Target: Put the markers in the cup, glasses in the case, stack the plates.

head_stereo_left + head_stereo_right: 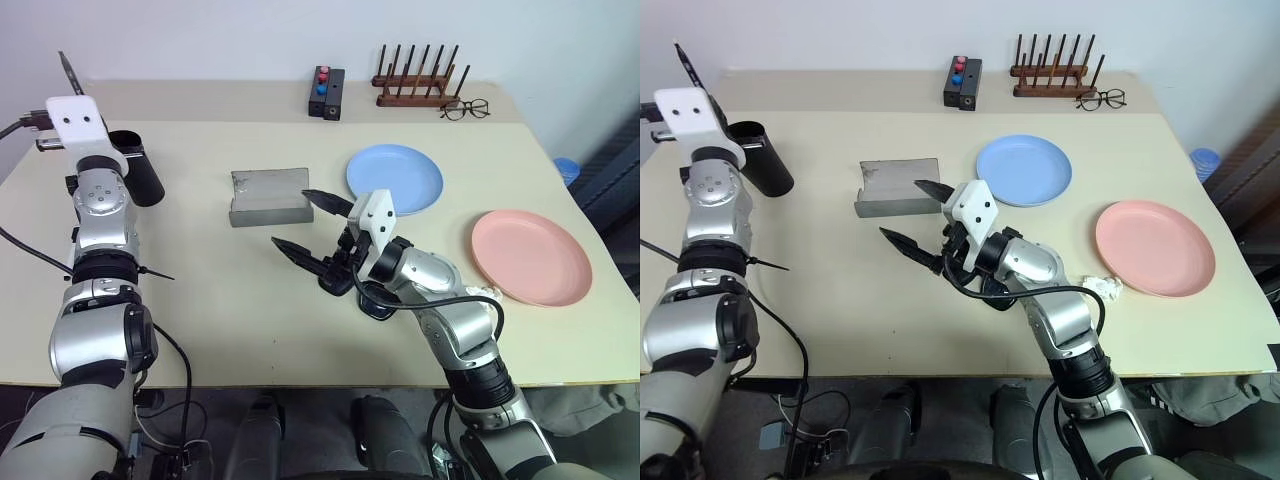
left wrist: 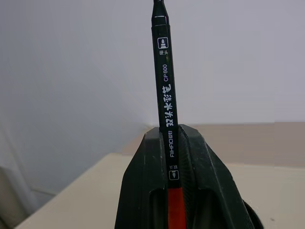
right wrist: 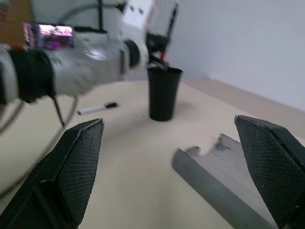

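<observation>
Well, first to the left gripper (image 2: 167,131): pinched tight around the black marker (image 2: 164,71). No gap left between fingers (image 2: 143,181) and pen. Marker pointing straight up out of the grip, with a red part low down between the two fingers. Held up in the air, close above the cup (image 3: 162,95).

Standing upright on the table (image 1: 220,290), near the far left corner: that tall black cup. Lying flat on the table a little way from the cup: the white marker (image 3: 97,108) with its black cap.

Now to the right gripper (image 1: 292,218): open as wide as can be, with nothing between its fingers (image 3: 81,157). Not touching anything. Pointing toward the grey case (image 1: 268,195) and hanging just beside it, above the table.

Lid of the case open, nothing to see inside it. Under the right wrist, flat on the table: something black, most likely the sunglasses (image 1: 378,305), partly hidden.

To the right of the case: the blue plate (image 1: 395,178). Farther right and nearer the front edge: the pink plate (image 1: 530,255). Well apart, not stacked.

Along the back of the table: a black box (image 1: 326,93) with red and blue buttons, a wooden rack (image 1: 420,80), and thin wire spectacles (image 1: 465,108).
</observation>
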{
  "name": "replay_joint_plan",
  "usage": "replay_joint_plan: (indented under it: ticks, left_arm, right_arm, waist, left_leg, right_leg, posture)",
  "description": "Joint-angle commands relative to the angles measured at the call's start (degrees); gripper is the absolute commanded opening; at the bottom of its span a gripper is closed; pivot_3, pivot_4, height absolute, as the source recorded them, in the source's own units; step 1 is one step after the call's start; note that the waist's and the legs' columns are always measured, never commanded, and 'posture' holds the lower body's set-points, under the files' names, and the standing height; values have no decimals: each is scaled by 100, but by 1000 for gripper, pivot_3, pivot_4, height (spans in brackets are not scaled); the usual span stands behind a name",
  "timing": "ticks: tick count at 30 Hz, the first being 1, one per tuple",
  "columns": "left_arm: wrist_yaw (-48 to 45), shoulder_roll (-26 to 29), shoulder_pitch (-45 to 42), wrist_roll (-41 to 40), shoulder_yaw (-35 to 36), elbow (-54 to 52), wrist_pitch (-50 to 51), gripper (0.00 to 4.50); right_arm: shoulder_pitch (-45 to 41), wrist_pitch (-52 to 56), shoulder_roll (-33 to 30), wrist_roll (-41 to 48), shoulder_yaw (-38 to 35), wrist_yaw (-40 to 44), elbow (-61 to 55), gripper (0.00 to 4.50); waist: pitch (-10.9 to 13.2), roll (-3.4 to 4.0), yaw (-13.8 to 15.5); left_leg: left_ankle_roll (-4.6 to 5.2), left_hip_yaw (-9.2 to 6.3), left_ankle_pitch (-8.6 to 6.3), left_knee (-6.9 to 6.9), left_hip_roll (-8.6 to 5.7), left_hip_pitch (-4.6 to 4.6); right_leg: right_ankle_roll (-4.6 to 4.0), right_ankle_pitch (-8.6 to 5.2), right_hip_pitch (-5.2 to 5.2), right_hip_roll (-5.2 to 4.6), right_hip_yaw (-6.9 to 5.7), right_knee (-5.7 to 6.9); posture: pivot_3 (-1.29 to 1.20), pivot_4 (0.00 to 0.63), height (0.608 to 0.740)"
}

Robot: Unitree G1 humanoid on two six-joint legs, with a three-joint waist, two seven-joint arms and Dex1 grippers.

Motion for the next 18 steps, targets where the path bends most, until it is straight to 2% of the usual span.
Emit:
replay_joint_plan:
  ticks: [1,16,18]
  left_arm:
    - [-33,32,-189,-37,-23,79,-211,30]
    - [-71,-88,-70,-198,21,151,-192,30]
    - [-90,-99,-63,-228,36,141,-179,853]
  right_arm:
    - [-18,4,-11,119,-39,16,-264,4500]
    - [-21,8,-23,146,-48,-12,-162,4500]
    - [-18,10,-22,149,-46,-13,-161,4500]
  waist:
    - [0,0,0]
    - [0,0,1]
    - [0,0,1]
  left_leg:
    - [0,0,0,0,0,0]
    - [0,0,0,0,0,0]
    - [0,0,0,0,0,0]
  right_leg:
    - [0,0,0,0,0,0]
    - [1,0,0,0,0,0]
    - [1,0,0,0,0,0]
  posture:
    - [0,150,740]
    - [0,150,740]
    - [0,150,740]
